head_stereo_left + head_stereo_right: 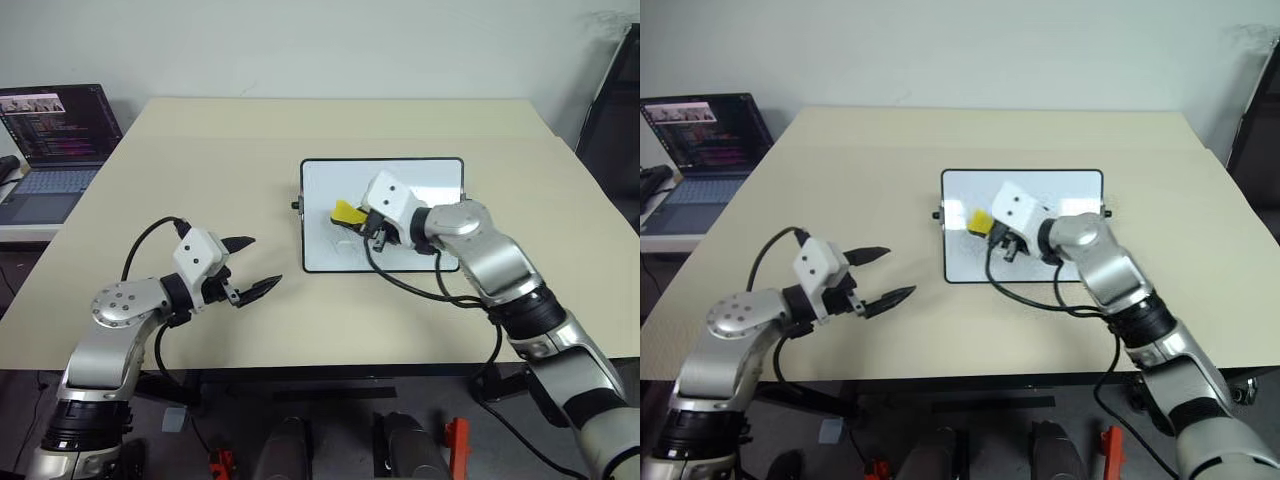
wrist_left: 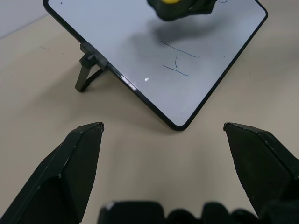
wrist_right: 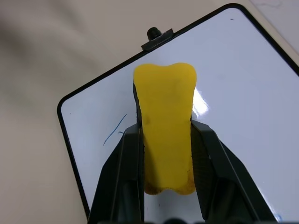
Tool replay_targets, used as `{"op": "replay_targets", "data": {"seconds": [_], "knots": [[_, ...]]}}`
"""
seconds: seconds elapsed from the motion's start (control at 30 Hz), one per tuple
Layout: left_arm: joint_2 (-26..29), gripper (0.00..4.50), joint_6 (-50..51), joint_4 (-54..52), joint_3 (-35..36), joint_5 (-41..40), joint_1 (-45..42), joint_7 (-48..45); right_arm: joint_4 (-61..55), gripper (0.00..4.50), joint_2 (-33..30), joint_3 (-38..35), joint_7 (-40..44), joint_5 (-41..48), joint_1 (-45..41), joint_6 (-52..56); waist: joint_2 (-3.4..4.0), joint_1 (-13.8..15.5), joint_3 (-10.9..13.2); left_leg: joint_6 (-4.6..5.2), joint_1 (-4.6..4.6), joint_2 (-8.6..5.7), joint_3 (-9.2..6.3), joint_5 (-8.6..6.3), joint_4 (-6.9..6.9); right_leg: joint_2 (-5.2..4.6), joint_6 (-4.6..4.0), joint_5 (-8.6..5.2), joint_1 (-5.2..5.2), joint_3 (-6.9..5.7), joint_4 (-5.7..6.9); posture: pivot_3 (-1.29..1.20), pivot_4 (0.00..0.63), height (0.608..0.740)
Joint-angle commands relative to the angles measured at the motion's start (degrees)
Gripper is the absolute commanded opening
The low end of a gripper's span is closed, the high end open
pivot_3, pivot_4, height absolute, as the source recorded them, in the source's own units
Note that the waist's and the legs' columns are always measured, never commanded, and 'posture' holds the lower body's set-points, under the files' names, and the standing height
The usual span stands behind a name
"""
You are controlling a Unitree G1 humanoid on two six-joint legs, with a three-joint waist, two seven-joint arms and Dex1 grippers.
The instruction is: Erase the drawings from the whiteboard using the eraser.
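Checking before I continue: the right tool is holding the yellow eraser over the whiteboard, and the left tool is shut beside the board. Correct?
Not quite. The left tool is open, fingers spread wide, as the left wrist view shows. The rest holds: the right tool grips the yellow eraser over the whiteboard.

Whiteboards: one whiteboard [image 1: 430,185] on the table [image 1: 300,130]
Erasers: one yellow eraser [image 3: 164,116]
Drawings: a few faint drawings [image 2: 180,63], count unclear
Laptops: one laptop [image 1: 55,140]
Grippers: two, left gripper [image 1: 250,265], right gripper [image 3: 166,140]
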Motion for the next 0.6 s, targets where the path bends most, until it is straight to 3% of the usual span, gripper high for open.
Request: {"op": "replay_targets", "data": {"seconds": [0.03,0.37,0.6], "knots": [[-0.19,4.5,-1.7,0.73,-0.96,1.23,-1.78,0.69,6.83,0.99,1.89,0.18,-1.16,-3.02,-2.83,-6.1,0.0,0.03,0.0,0.0,0.0,-0.01,0.0,0.0,0.0,0.0,0.0,0.0,0.0,0.0,0.01,0.0,0.15,0.74],[-0.27,4.5,-1.91,1.14,-2.26,1.59,-1.74,0.75,21.99,0.99,3.85,0.39,-2.08,-9.34,-8.81,-14.77,-0.01,-0.38,0.0,0.0,0.02,0.02,-0.04,0.0,0.0,0.03,-0.01,0.0,0.01,-0.04,0.05,0.0,0.15,0.74],[-0.26,4.5,-2.16,1.96,-2.32,1.74,-2.28,0.74,23.12,0.99,3.78,4.72,1.63,-13.66,-4.49,-17.88,-0.07,-0.84,-0.05,0.0,0.16,0.02,-0.04,0.0,0.01,0.03,-0.02,0.0,0.13,-0.03,0.09,0.0,0.15,0.74]]}}
